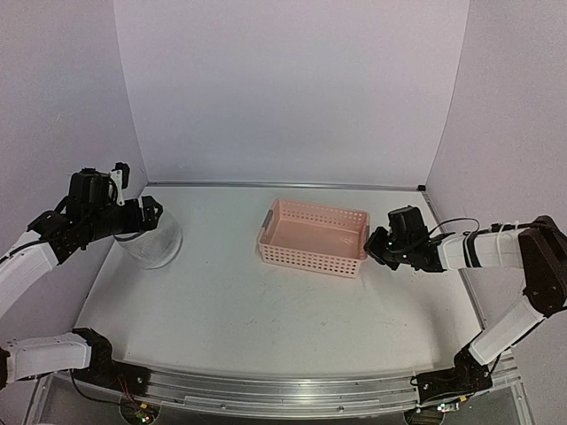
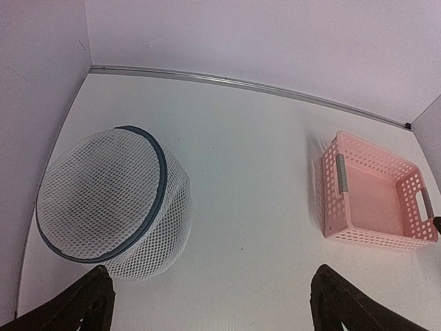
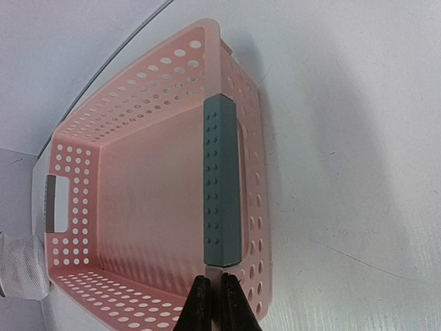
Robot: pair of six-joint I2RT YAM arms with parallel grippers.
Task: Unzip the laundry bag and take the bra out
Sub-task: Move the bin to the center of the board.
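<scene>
Top external view: the laundry bag (image 1: pixel 152 243) is seen at the far left of the desk (image 1: pixel 266 310), close to the left wall. The left fingers (image 1: pixel 151 212) are held above it and just on its near side, spread wide, with nothing between them. A pink basket (image 1: pixel 306 258) with perforated walls is placed near the middle of the desk, well apart from the bag. The right fingers (image 1: pixel 376 250) are positioned at the basket's right end wall.

Left wrist view: the two left fingers (image 2: pixel 341 303) are seen only as dark tips at the bottom corners, far apart. The laundry bag (image 2: pixel 110 203) is seen ahead of them, to the left. It is tilted so that its round face, ringed by a dark rim, is turned up and to the left. It cannot be told whether the zip is closed. The bra cannot be made out through the white mesh. The basket (image 2: pixel 331 200) is seen at the right, open side up.

Right wrist view: the right fingers (image 3: pixel 212 307) are pressed together, with the basket's rim gripped between them. Their tips are placed at the near wall of the basket (image 3: pixel 138 103), right at the end of its grey handle (image 3: pixel 222 179). A small part of the mesh bag (image 3: pixel 21 265) is visible past the basket's far end.
</scene>
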